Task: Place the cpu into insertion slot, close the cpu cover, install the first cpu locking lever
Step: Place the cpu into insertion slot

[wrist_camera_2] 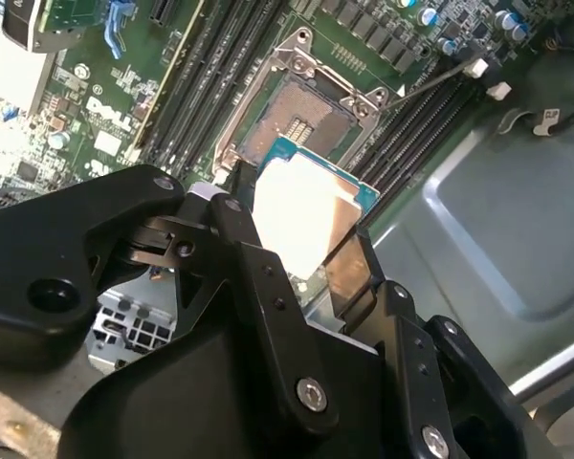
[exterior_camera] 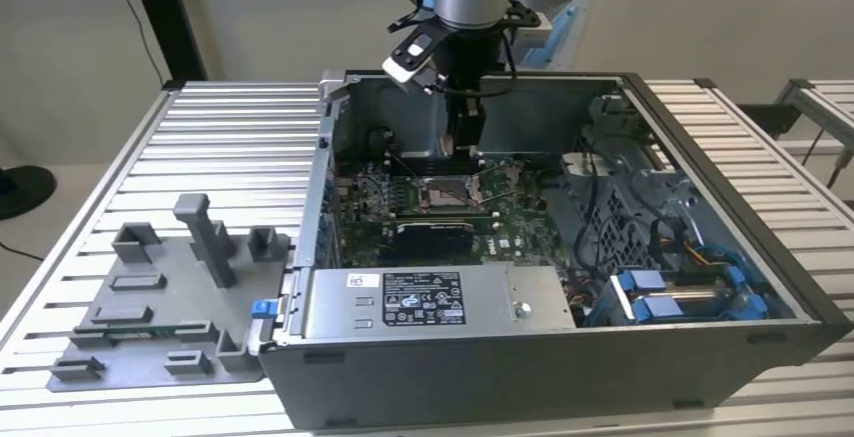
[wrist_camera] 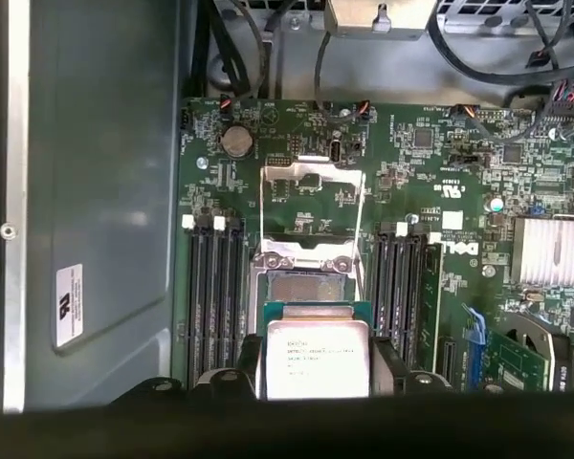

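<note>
My gripper [exterior_camera: 463, 149] reaches down into the open computer case [exterior_camera: 747, 257] and is shut on the cpu [wrist_camera: 318, 359], a square chip with a silvery face and green edge. Both wrist views show the black fingers [wrist_camera: 390, 365] pressing on two opposite sides of the cpu [wrist_camera_2: 306, 215]. I hold it above the board, close beside the insertion slot [wrist_camera: 301, 287], and it partly overlaps the socket's near rim in the first wrist view. The insertion slot [wrist_camera_2: 301, 113] is bare, with its dark contact field showing. The cpu cover [wrist_camera: 311, 203] is swung open beyond the socket.
Black memory slots [wrist_camera: 215, 287] flank the socket on both sides. A finned heat sink [wrist_camera: 553, 253] and cables [exterior_camera: 594, 212] lie nearby. The grey box with a white label [exterior_camera: 427, 302] fills the case's front left. A grey fixture plate [exterior_camera: 160, 307] lies at the exterior view's left.
</note>
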Robot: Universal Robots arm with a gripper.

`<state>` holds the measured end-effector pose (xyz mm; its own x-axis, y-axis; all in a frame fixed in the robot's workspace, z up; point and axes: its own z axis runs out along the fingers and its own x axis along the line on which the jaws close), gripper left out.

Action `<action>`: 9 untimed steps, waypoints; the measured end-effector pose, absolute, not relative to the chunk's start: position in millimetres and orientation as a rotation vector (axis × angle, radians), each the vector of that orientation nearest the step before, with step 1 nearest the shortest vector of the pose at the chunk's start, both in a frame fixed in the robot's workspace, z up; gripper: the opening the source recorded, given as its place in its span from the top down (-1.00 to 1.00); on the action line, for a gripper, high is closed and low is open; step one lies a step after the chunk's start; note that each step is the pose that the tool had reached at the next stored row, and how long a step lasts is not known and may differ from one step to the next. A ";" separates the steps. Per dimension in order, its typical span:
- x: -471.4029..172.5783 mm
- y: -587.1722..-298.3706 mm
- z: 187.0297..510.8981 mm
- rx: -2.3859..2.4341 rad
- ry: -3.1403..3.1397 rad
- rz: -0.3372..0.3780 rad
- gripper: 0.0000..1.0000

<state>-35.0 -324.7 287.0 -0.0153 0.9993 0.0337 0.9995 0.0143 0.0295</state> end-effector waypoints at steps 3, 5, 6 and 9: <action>-35.3 -324.7 281.5 -2.203 -2.234 -0.070 1.00; -35.7 -324.5 277.7 -2.204 -2.233 -0.070 1.00; -35.8 -324.4 276.0 -2.205 -2.233 -0.070 1.00; -36.1 -324.3 270.5 -2.207 -2.230 -0.070 1.00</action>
